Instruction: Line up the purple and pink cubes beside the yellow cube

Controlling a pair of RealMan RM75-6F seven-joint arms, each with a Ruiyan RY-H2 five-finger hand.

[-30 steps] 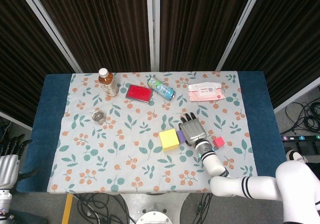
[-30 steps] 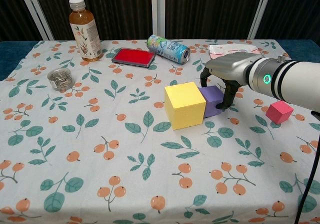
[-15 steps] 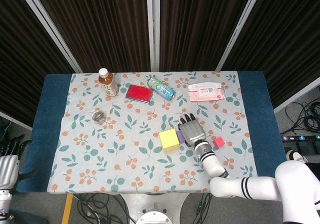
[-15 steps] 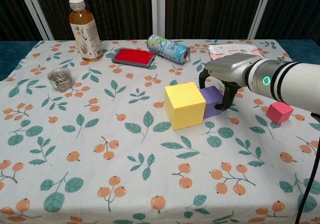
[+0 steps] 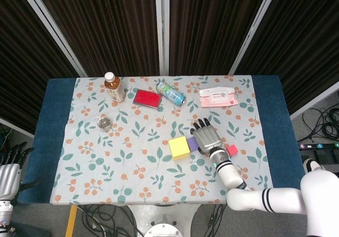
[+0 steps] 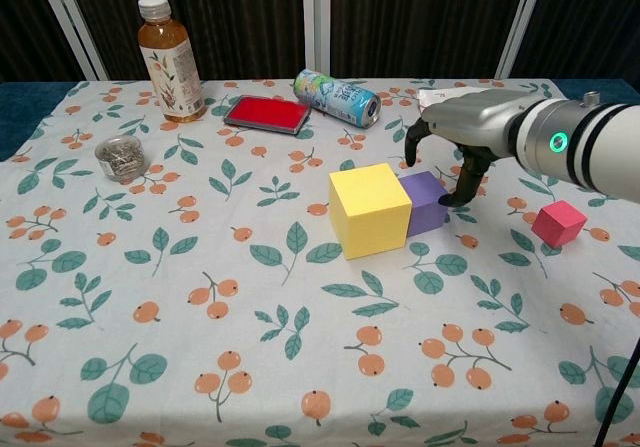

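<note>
The yellow cube (image 5: 179, 147) (image 6: 369, 209) stands mid-table on the leaf-print cloth. Touching its right side is the smaller purple cube (image 5: 192, 143) (image 6: 426, 200). The pink cube (image 5: 231, 150) (image 6: 558, 223) lies alone further right. My right hand (image 5: 207, 138) (image 6: 470, 137) hovers just above and right of the purple cube, fingers curved down and apart, holding nothing; one fingertip (image 6: 463, 193) hangs close to the cube's right face. My left hand (image 5: 8, 176) rests off the table's left edge, empty with its fingers spread.
Along the back stand a tea bottle (image 6: 166, 62), a flat red case (image 6: 266, 114), a can lying on its side (image 6: 338, 97) and a wipes pack (image 5: 216, 97). A small glass jar (image 6: 118, 157) sits at the left.
My right hand has let go of the purple cube and risen, shifting slightly right. The purple cube stays against the yellow one. The left hand has not moved.
</note>
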